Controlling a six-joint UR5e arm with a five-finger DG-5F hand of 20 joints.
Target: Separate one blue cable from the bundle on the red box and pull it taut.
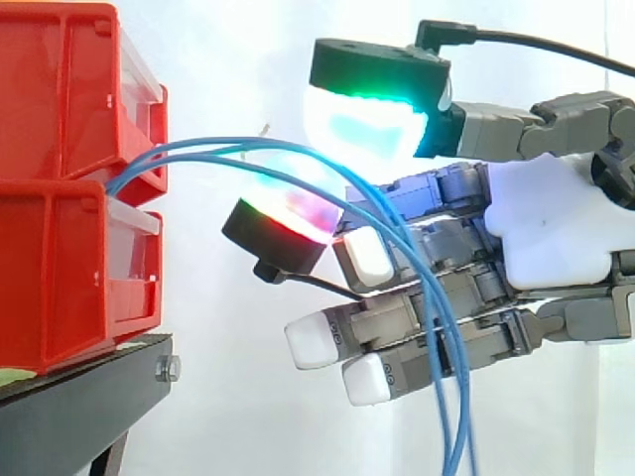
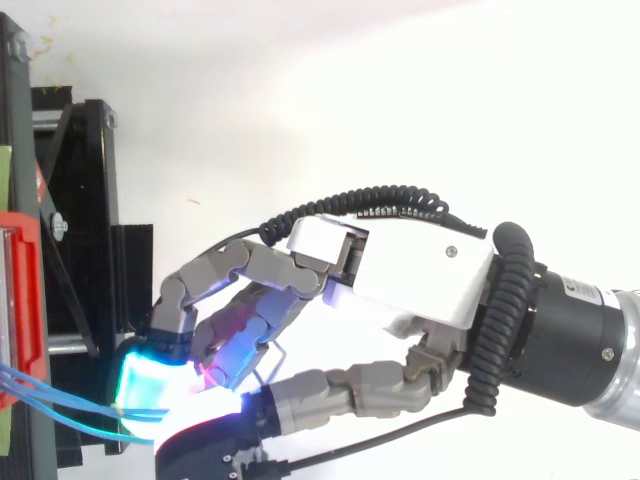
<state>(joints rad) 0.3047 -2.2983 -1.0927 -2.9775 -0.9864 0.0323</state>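
Two red bins (image 1: pixel 60 278) stood stacked on the black stand (image 1: pixel 89 392) at the left of the side view, before the white curtain (image 1: pixel 238 59), each with a clear panel (image 1: pixel 139 238) across its front. The blue cables (image 1: pixel 228 143) came out at the seam where the upper bin met the lower one. They rose in a shallow arc to the right and ran into the hand (image 1: pixel 556 228), which reached in level from the right edge, its fingertips near the bins but apart from them. The fingers were partly open around the cables. One large pad (image 1: pixel 367 119), glowing green and cyan, sat above the strands, and another large pad (image 1: pixel 293 203), glowing red and magenta, sat below them. The upper strand ran below the first and the lower strand over the top of the second. Past these pads the cables bent downward and crossed in front of the other fingers, whose white pads (image 1: pixel 313 344) pointed toward the bins and held nothing. They then hung out through the bottom edge of the view. They were curved and slack along their whole visible length, not drawn straight. In the top view the hand (image 2: pixel 410 265) came in from the right, and the cyan pad (image 2: pixel 145 385) lay close to the thumb's bright tip. There the cables (image 2: pixel 60 390) ran from the red bins (image 2: pixel 20 300) at the left edge in between those pads, past the stand (image 2: pixel 80 200).
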